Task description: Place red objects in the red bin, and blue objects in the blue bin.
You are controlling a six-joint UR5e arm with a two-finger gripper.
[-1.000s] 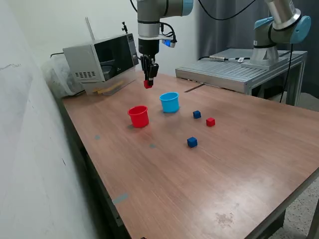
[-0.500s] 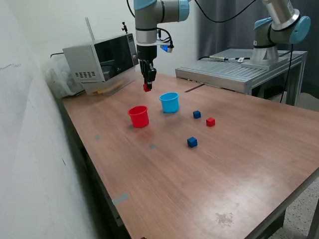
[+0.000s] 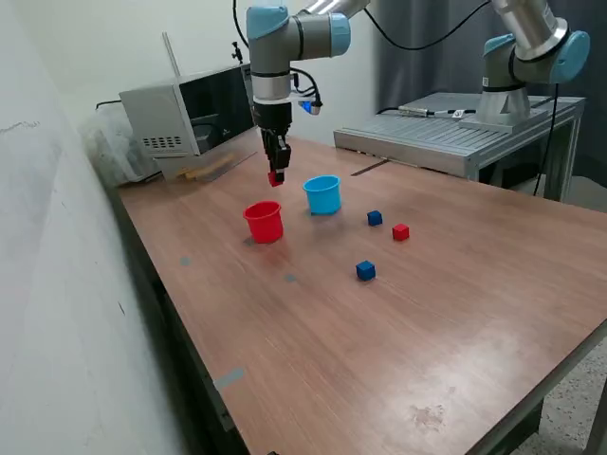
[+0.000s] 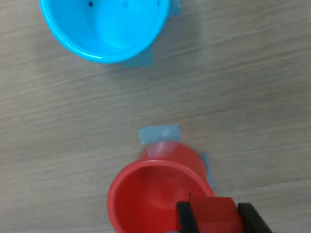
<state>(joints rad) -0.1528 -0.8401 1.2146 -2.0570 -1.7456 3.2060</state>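
My gripper [image 3: 275, 176] hangs above the table, shut on a small red cube [image 3: 275, 177], just above and behind the red cup [image 3: 264, 222]. In the wrist view the held red cube [image 4: 214, 215] sits between the dark fingers [image 4: 184, 218], over the edge of the red cup's [image 4: 146, 194] opening, which looks empty. The light blue cup [image 3: 322, 194] stands to the exterior view's right of the red one; its inside [image 4: 104, 24] also looks empty. On the table lie a second red cube [image 3: 400, 231] and two dark blue cubes [image 3: 375, 218] [image 3: 365, 271].
A microwave [image 3: 190, 109] stands at the back of the table [image 3: 379, 341], with a wooden strip [image 3: 213, 168] in front of it. A second arm [image 3: 531, 57] stands on a metal bench [image 3: 455, 133] at the exterior view's right. Blue tape patches [image 4: 159, 134] mark the wood by the cups.
The gripper, still holding the red cube, has moved toward the exterior view's left and lower, coming closer to the red cup. The cups and loose cubes have not moved.
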